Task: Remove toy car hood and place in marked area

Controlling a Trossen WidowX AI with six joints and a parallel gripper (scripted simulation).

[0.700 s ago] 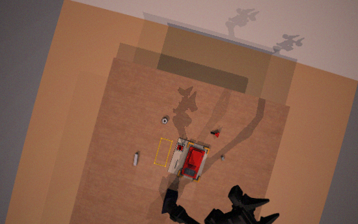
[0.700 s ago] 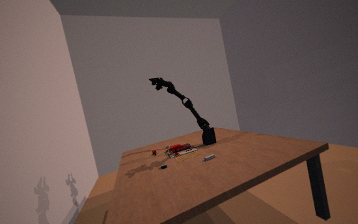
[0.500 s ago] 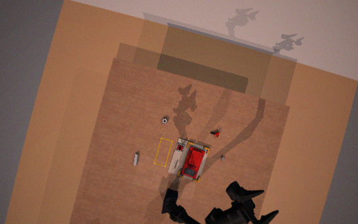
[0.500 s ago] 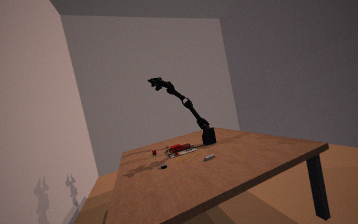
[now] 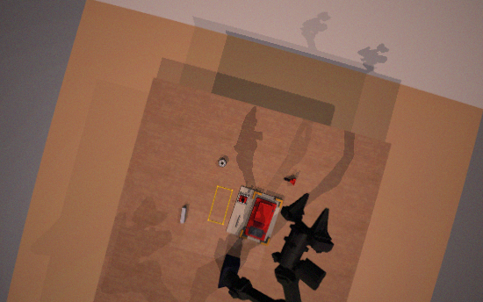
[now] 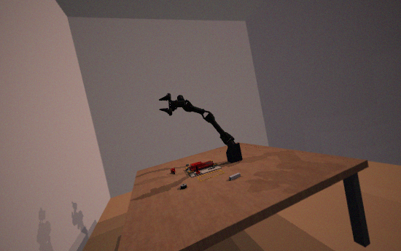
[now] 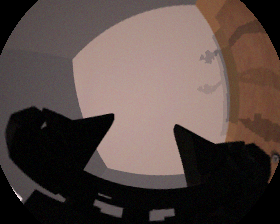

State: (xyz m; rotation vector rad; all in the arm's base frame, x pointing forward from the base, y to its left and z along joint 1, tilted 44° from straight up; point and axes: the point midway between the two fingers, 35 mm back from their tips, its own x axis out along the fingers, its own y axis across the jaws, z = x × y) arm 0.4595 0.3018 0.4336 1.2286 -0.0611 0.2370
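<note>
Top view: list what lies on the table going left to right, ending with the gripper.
Small grey block → yellow marked area → toy car → gripper, open with fingers spread, holding nothing. The small wheel and the little red part sit farther back and overlap these in left-right position, so they are left out.

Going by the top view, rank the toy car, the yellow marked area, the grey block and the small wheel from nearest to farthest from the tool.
The tool stands open, holding nothing, on the car's right in the top view.
1. Toy car: just left of the tool.
2. Yellow marked area: on the car's far side.
3. Small wheel and grey block: farther left, wheel toward the far wall; too close to call.
</note>
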